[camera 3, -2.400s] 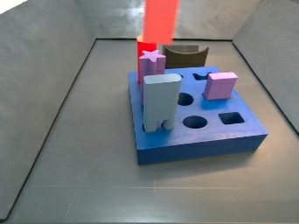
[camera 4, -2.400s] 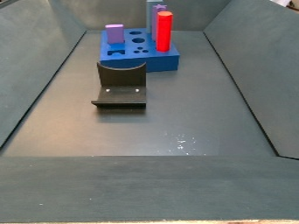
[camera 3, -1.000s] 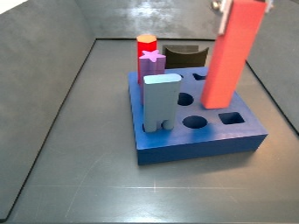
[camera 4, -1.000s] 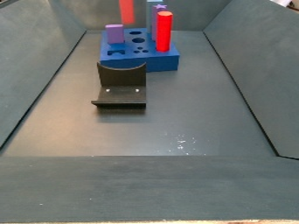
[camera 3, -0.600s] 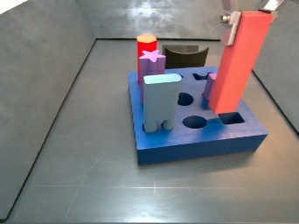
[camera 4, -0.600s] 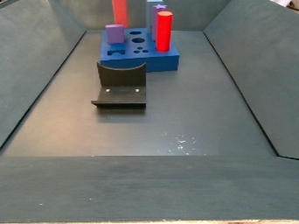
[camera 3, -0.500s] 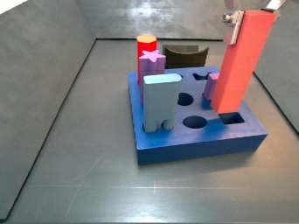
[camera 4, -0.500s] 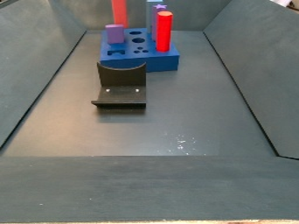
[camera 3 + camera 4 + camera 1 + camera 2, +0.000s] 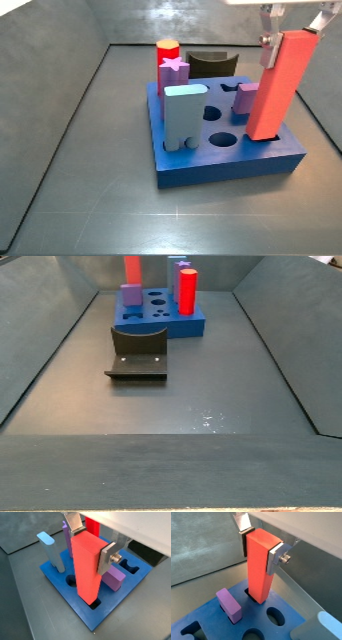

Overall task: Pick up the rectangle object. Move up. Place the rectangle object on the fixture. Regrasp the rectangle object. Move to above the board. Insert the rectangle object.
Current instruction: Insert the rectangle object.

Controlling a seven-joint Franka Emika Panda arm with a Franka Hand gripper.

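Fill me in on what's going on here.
The robot arm's end effector is clamped on the top of a long red bar, holding it upright over the blue board. The bar's lower end is right at the rectangular hole near the board's corner, apparently not yet in it. Other pegs stand in the board, including a light-blue block and a purple block. The dark fixture sits on the floor, unused.

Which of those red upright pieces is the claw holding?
The plain red bar, clamped in the gripper over the board; the yellow-topped red cylinder stands free.
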